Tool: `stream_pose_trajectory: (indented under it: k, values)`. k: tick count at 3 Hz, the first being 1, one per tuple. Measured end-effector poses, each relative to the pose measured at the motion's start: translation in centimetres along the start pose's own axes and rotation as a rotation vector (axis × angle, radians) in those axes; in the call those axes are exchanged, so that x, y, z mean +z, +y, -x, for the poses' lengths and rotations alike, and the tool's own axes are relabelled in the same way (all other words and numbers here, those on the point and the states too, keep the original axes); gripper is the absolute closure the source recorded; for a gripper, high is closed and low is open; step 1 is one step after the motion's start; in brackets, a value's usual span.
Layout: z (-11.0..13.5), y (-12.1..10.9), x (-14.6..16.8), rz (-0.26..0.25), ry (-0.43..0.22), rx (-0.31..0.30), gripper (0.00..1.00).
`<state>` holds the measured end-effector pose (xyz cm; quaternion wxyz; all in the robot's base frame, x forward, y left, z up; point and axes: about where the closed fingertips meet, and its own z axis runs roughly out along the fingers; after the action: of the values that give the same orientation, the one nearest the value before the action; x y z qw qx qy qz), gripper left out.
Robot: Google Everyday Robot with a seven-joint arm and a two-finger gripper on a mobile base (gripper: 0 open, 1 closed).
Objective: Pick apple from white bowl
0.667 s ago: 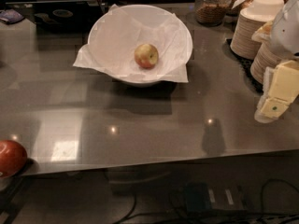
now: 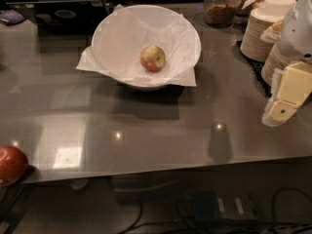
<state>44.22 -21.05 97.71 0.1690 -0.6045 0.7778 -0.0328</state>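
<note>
- Hardly any shift since the earlier frame: gripper (image 2: 282, 106) at nearly the same spot by the right edge, apple (image 2: 152, 58) and white bowl (image 2: 109, 26) unmoved.
- Gripper pale yellow and cream, hanging at mid-right of the frame under a white arm segment (image 2: 302, 26), above the grey table (image 2: 156, 135) and just in front of the stacked paper bowls.
- Fully open; well apart from the apple, with bare tabletop between.
- Apple small, yellow-green with a red-pink blush, lying inside the white bowl, slightly right of its middle, on the crinkled paper lining (image 2: 87, 62).
- White bowl wide and deep, upper centre of the frame, standing on the table; paper corners hanging over the rim at left and at lower right.
- Dark shadow on the tabletop just below the bowl.
- Larger dark red apple (image 2: 10, 165) at the lower left edge of the frame, by the table's near edge, well apart from the bowl.
- Stacks of beige paper bowls (image 2: 265, 26) at upper right, standing on a black mat (image 2: 249, 62).
- Glass jar (image 2: 222, 6) with brown contents along the top, right of the white bowl and left of the stacks.
- Dark flat tray (image 2: 58, 16) at upper left, behind and left of the white bowl.
- Dark box (image 2: 207, 206) on the floor below the table, bottom centre-right.
- Small bright light reflections on the glossy tabletop, lower centre.
</note>
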Motion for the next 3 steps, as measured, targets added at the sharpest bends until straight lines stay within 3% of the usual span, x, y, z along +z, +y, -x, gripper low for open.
stream_pose_trajectory:
  k: [1, 3]
  values:
    - [2.6, -1.4, 1.1, -0.043, -0.052, -0.033, 0.0]
    - [7.5, -5.7, 4.1, -0.083, -0.223, -0.152, 0.0]
